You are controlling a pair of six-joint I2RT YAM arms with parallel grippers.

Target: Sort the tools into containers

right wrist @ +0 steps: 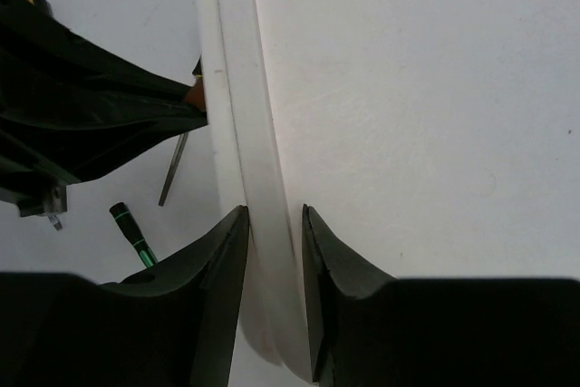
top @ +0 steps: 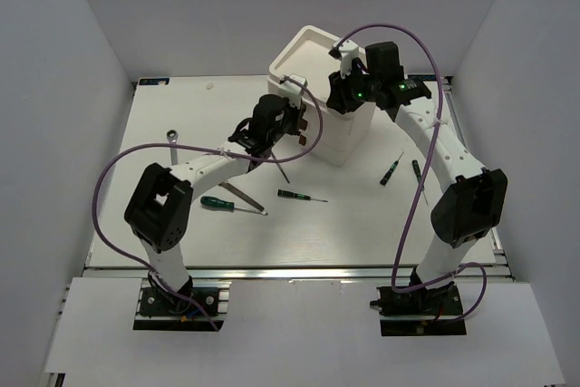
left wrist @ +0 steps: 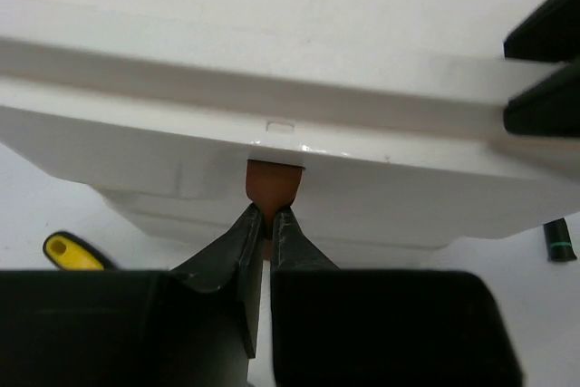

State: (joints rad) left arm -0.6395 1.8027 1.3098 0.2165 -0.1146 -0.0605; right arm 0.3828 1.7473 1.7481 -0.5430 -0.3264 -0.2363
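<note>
Green-handled screwdrivers [top: 217, 203] number four, plus one wrench [top: 172, 136], one white box [top: 337, 138].

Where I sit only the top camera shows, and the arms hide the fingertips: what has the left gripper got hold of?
Observer: The left gripper pinches a red-brown tab at the top of the white drawer box's front.
Operator: And the right?
Observer: The right gripper straddles the box's rim, one finger each side; whether it clamps I cannot tell.
Operator: Anything under the left arm?
Observer: A yellow handle lies on the table beside the box.
</note>
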